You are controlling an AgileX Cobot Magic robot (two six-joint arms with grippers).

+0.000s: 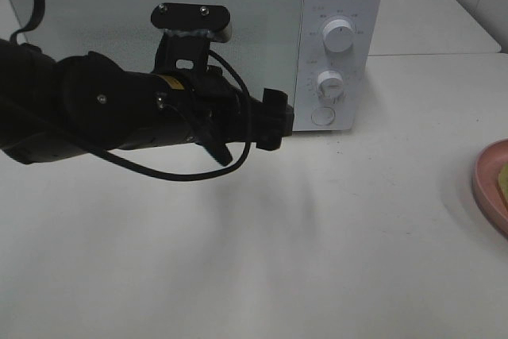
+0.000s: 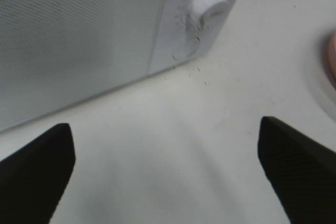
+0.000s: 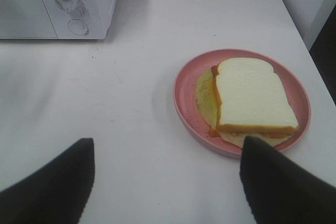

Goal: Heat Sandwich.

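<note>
- Sandwich (image 3: 253, 103): lies flat on a round pink plate (image 3: 184, 85), smaller than the plate. Its long axis runs from the rounded top end, farther from the right pincer (image 3: 167, 182), toward the square end nearest that pincer's one fingertip (image 3: 278, 187).
- Position: ahead of the right pincer and off to the side of that fingertip, not between the two fingers; no contact with it.
- Look: top slice white, soft and matte, with a thin tan-orange crust line along its edges. A pale yellow-green layer spreads out past the bread on the side facing the microwave (image 3: 58, 3) and at the near end. A second crust edge peeks out under the top slice.
- Plate: smooth, shallow raised rim, sits on the white tabletop (image 3: 131, 129). In the high view only its edge (image 1: 488, 184) shows at the frame's border.
- Right pincer: fingers wide apart, dark, nothing between them.
- Left pincer (image 2: 165, 171): fingers apart, black with a fine woven texture, empty, above bare tabletop just in front of the microwave's lower corner.
- Microwave: white box, door closed, fine dotted mesh on the door panel (image 2: 68, 40); two round white knobs and a round button below, the lower knob (image 2: 207, 6) ahead of the left pincer.
- Left arm (image 1: 119, 109): black, cable looped, reaches across the door front in the high view.
</note>
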